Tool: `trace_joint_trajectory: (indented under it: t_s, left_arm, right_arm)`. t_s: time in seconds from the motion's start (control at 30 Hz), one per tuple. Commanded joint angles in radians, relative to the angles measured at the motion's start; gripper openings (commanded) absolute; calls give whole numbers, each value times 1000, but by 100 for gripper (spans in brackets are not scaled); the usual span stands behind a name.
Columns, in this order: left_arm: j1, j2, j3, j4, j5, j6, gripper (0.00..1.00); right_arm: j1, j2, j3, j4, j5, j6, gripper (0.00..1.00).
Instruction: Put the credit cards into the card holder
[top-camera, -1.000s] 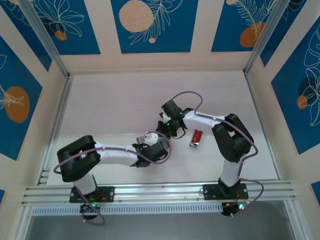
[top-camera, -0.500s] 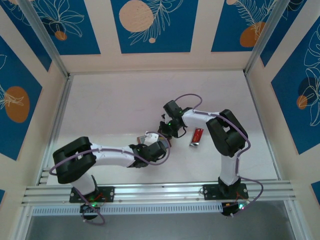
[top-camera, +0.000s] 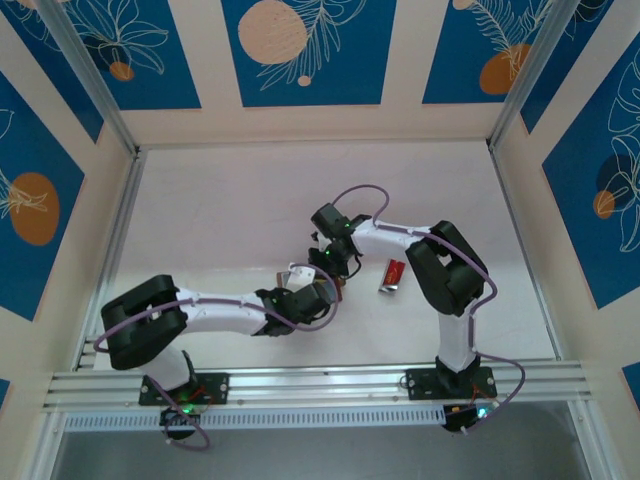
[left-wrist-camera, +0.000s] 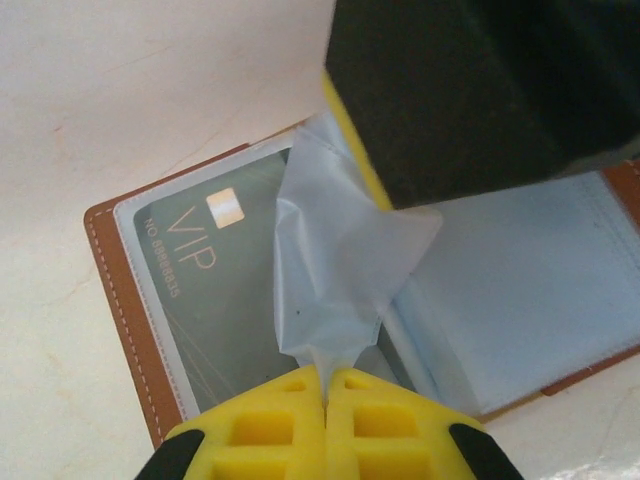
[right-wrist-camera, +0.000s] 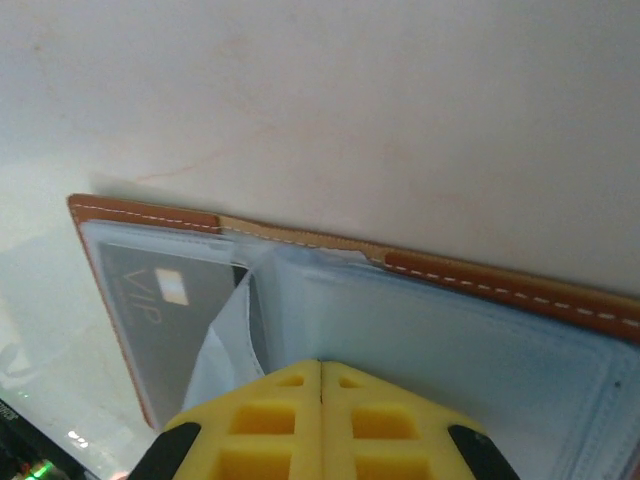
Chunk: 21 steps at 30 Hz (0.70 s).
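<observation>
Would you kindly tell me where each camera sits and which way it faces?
Top external: above, behind the bases, looking down at the table; both arms show.
Left wrist: over the open card holder; left end effector shut on a clear sleeve.
Right wrist: over it too; right end effector shut.
Both wrist views share the VIP card.

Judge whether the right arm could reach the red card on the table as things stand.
Probably yes: the red card lies uncovered beside that arm; the right gripper, shut over the card holder, need only swing back.
</observation>
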Motion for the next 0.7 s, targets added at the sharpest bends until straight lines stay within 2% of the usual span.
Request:
trace_joint_trajectory:
  t_s: [0.0, 0.2, 0.53, 0.67]
  left_arm:
    - [-6, -30, -12, -50, -54, -43, 8]
    - [-6, -66, -37, -111, -106, -122, 10]
    - [-6, -37, -24, -103, -93, -113, 8]
    - [-6, -38, -24, -112, -95, -118, 8]
  right_arm:
    - [-2, 39, -27, -42, 20, -10, 4]
    - [-10, 34, -30, -32, 13, -11, 4]
    - [-39, -162, -53, 3, -19, -9, 16]
    - [-29, -174, -55, -11, -12, -12, 16]
